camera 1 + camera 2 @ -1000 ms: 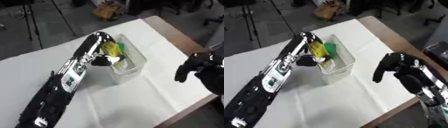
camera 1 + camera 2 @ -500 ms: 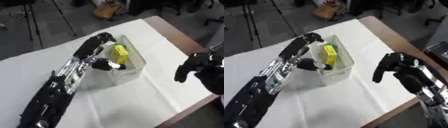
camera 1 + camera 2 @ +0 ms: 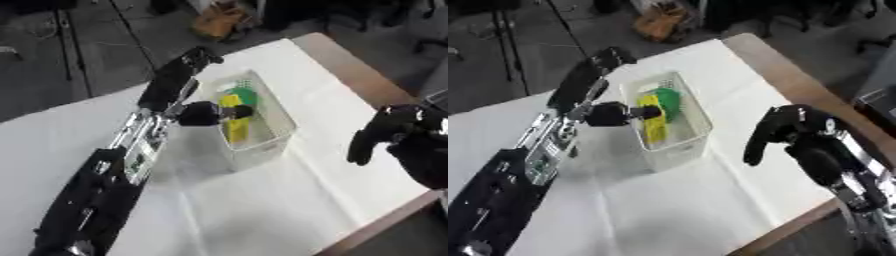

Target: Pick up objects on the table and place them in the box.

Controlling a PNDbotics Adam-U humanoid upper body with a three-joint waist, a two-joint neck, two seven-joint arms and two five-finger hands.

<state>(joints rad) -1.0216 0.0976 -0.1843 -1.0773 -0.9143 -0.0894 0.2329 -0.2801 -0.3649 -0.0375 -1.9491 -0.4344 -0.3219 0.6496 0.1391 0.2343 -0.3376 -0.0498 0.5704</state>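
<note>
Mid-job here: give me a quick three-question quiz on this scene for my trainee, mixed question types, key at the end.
1. True or false: the yellow object lies inside the clear box.
2. Which hand is beside the box?
A. left hand
B. right hand
3. Fill in: next to the yellow object in the box sits a ____ object.

Key: 1 true. 2 A; the right hand hangs apart over the white table, fingers pointing sideways. 3 green.
</note>
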